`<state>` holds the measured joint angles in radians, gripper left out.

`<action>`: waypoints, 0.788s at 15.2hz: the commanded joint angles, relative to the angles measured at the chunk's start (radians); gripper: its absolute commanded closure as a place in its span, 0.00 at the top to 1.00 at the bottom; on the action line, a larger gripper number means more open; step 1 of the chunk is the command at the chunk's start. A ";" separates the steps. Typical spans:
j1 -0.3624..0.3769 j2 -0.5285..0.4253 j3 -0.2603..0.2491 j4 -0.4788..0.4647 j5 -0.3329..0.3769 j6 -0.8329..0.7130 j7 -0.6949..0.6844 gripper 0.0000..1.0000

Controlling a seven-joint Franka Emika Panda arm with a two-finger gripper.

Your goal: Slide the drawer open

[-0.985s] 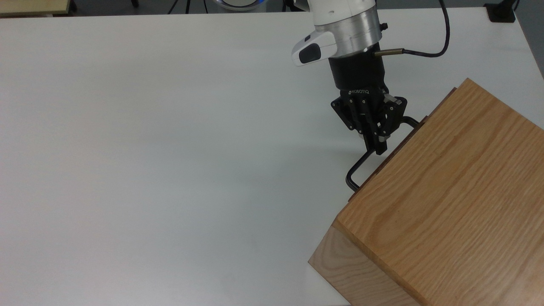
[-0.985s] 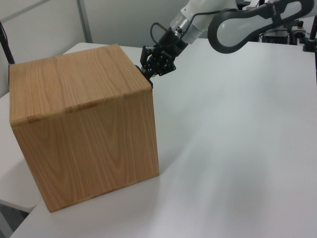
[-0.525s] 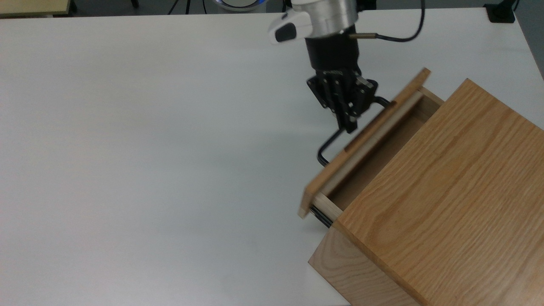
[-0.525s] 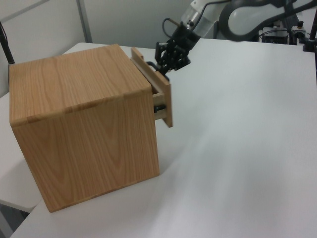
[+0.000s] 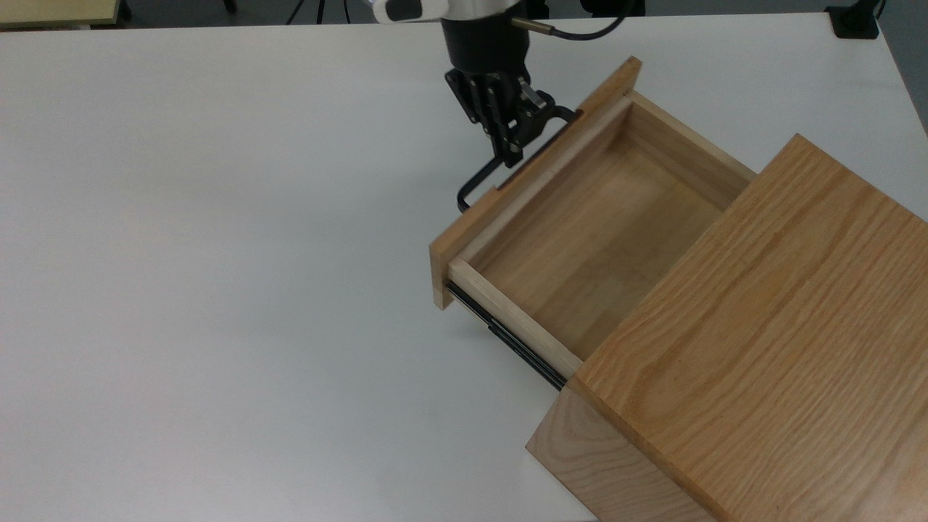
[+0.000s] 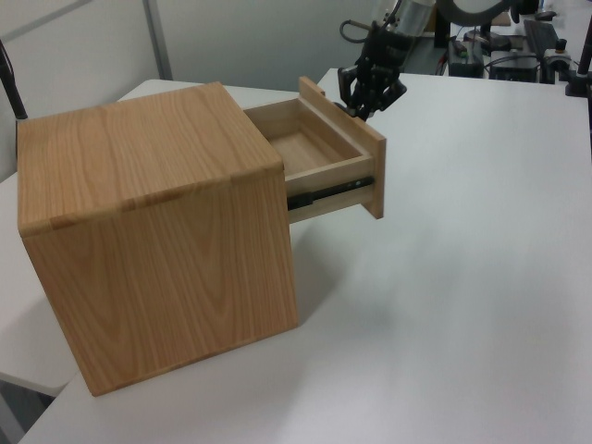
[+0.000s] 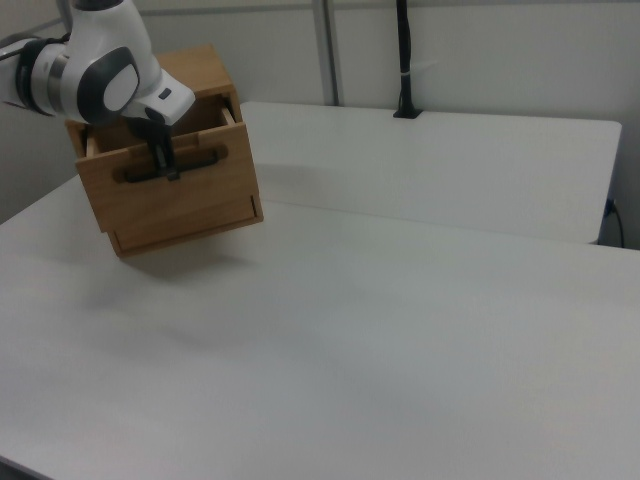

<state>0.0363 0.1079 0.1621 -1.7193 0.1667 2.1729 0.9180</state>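
The drawer (image 5: 580, 225) now stands far out of the wooden box (image 5: 768, 341), where a second ago it was flush and half a second ago only a little way out. The gripper (image 5: 516, 148) has shifted toward the top view's upper centre, its fingers closed around the black handle (image 5: 478, 181). The drawer's inside is bare wood. Its black rail (image 6: 324, 192) shows in the left view, above the white tabletop (image 5: 217, 254).
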 commanded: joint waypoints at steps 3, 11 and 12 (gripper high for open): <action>-0.062 -0.054 -0.001 -0.032 0.014 -0.064 -0.007 0.78; -0.140 -0.109 -0.013 0.128 -0.001 -0.381 -0.225 1.00; -0.151 -0.116 -0.015 0.133 -0.004 -0.434 -0.328 1.00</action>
<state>-0.0804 0.0226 0.1541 -1.6109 0.1664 1.8745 0.8110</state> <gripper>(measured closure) 0.000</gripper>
